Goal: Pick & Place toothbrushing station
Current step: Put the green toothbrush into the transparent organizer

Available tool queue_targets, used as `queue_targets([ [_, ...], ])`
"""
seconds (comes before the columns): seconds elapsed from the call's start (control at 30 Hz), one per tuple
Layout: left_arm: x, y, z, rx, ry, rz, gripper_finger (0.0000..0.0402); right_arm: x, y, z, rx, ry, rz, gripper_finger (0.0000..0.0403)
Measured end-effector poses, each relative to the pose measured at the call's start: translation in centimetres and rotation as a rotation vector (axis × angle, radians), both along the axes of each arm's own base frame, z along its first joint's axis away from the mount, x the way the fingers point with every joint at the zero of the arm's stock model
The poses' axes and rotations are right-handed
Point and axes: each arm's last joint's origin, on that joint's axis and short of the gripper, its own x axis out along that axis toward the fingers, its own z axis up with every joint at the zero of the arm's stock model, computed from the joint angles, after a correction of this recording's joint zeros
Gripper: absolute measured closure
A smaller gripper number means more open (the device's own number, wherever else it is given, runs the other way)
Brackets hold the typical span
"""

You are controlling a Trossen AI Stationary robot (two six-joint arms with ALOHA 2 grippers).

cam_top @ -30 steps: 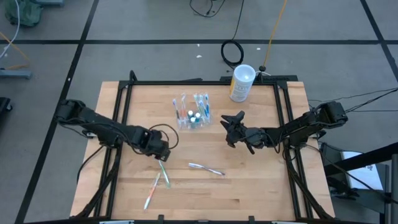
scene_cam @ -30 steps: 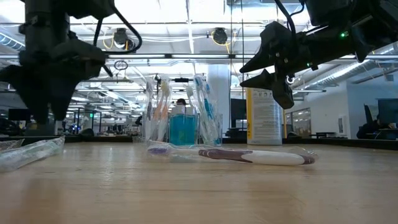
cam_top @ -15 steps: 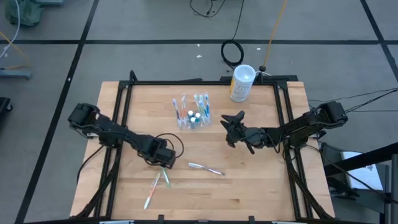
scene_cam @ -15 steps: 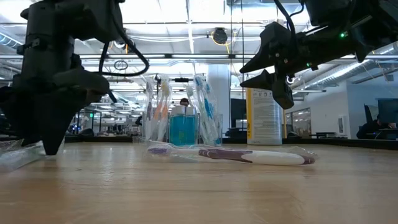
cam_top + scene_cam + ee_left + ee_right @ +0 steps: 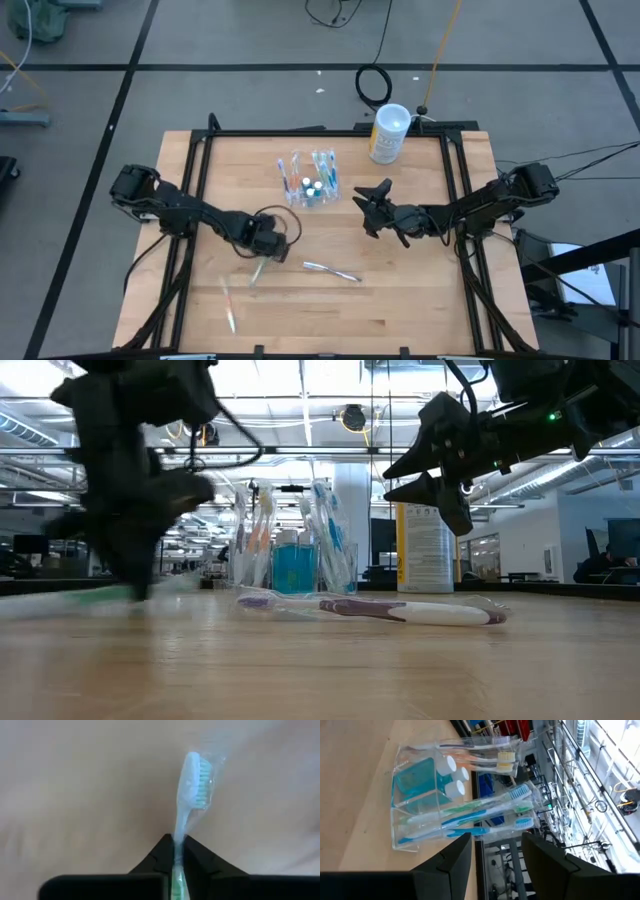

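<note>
Left gripper (image 5: pixel 178 851) clamped a green toothbrush (image 5: pixel 192 785); right gripper (image 5: pixel 372 207) open, empty; two toothbrushes left outside holder (image 5: pixel 309 180)

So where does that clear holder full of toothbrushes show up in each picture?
High view: holder at upper centre, left of the white canister.
Low view: centre, left of the canister.
Left wrist view: not in it.
Right wrist view: fills the middle, lying sideways.
Shared landmark: the canister, in the high and low views.
</note>
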Motion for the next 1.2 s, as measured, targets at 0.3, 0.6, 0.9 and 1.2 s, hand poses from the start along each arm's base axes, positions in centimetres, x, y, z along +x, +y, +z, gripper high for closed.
queue_targets([
  [0.3, 1.1, 1.9, 4.6, 0.203, -0.364, -0.082, 0.0375, 0.0, 0.0, 0.0, 0.036, -0.024, -0.007, 0.0236],
  [0.6, -1.2, 2.9, 11.5, 0.832, -0.625, 0.013, 0.0381, 0.0, 0.0, -0.1, 0.059, -0.035, -0.011, 0.0236],
  [0.9, 1.5, 4.0, 11.7, 1.165, -0.578, 0.132, 0.0394, 0.0, 0.0, -0.1, 0.059, -0.034, -0.011, 0.0236],
  [1.2, 5.2, 7.3, 8.4, 1.183, -0.5, 0.097, 0.0386, 0.0, 0.0, -0.1, 0.057, -0.033, -0.01, 0.0236],
])
